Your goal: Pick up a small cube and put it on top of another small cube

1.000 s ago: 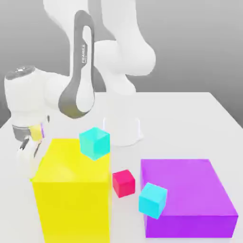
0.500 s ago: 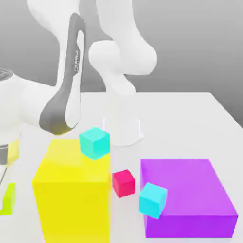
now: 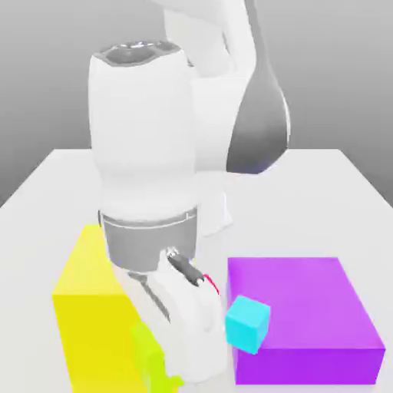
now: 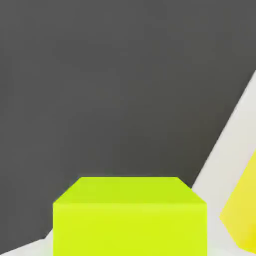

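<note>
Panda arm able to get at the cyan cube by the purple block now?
Not just now. The cyan cube sits at the front corner of the purple block, nothing on top, and the lower end of the arm is just to its exterior-view left. But the gripper is still holding the lime cube.

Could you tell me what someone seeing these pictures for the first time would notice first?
The white robot arm dominates the exterior view, looming in front of the big yellow block on that view's left. At its lower end a small lime cube peeks out, and the same cube sits large in the hand view. On the exterior view's right lies a flat purple block with a cyan cube at its near left corner.
</note>
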Tool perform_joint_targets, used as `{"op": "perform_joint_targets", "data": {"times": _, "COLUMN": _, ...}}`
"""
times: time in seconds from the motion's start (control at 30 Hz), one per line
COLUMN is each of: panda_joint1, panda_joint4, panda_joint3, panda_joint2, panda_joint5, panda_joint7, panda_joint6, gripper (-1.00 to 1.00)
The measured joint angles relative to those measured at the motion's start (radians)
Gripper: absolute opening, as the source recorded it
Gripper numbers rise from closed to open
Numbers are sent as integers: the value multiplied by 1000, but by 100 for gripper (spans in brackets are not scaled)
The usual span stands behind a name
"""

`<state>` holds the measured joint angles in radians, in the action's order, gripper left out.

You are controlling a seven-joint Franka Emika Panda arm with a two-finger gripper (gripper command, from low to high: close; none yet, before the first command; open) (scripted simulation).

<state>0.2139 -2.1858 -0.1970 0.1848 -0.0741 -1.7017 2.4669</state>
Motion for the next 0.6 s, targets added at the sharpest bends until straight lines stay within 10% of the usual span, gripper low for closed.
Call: {"op": "perform_joint_targets", "data": {"times": 0.6, "panda_joint1": -92, "panda_joint4": -298, "panda_joint3": -82, "panda_joint2": -249, "panda_joint5": 41, "panda_joint7": 149, "panda_joint6": -54, "gripper": -100}}
